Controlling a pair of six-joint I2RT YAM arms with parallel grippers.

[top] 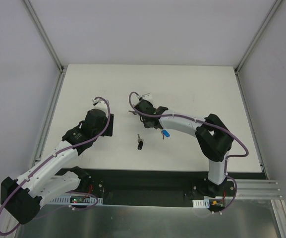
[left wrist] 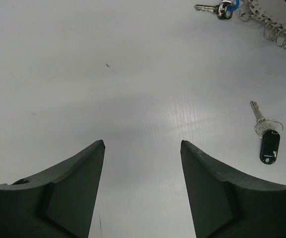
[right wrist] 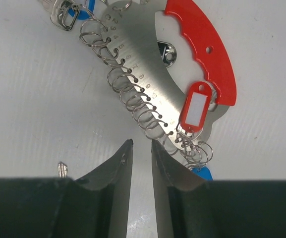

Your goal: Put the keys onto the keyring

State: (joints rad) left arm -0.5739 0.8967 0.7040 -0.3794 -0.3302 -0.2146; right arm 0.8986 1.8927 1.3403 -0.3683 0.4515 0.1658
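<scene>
Keyring (right wrist: 147, 74) first: it lies near the middle of the table (top: 207, 89), a little toward the far edge. It lies flat, with its row of small rings (right wrist: 133, 94) fanned out along the numbered metal edge. The curved red grip (right wrist: 207, 49) and the whitish tag (right wrist: 195, 110) sit on the side away from those rings. Your right gripper (right wrist: 142, 145) hangs just above the lower end of that row. Its fingers are drawn close with only a narrow slit between them, and nothing is in the slit. That looks like a stance for pinching or steadying a single ring, so keep it narrow.

Your left gripper (left wrist: 142, 144) hovers over bare table toward the left edge, spread wide and empty. It is probably waiting to fetch a key. The black key (left wrist: 269, 145) lies loose toward the near edge, well apart from the ring bunch, and the way to it is open. A blue key (top: 165, 133) lies close beside your right forearm, in plain view from above.

Crowding is the obstacle here. The rings overlap one another, and the whitish tag rests on the metal plate near the last few of them. A silvery key tip (right wrist: 62, 169) shows beside the right fingers, but I cannot tell which key it belongs to. Something blue at the far end of the bunch may already be hooked on; the view is too cropped to say.
</scene>
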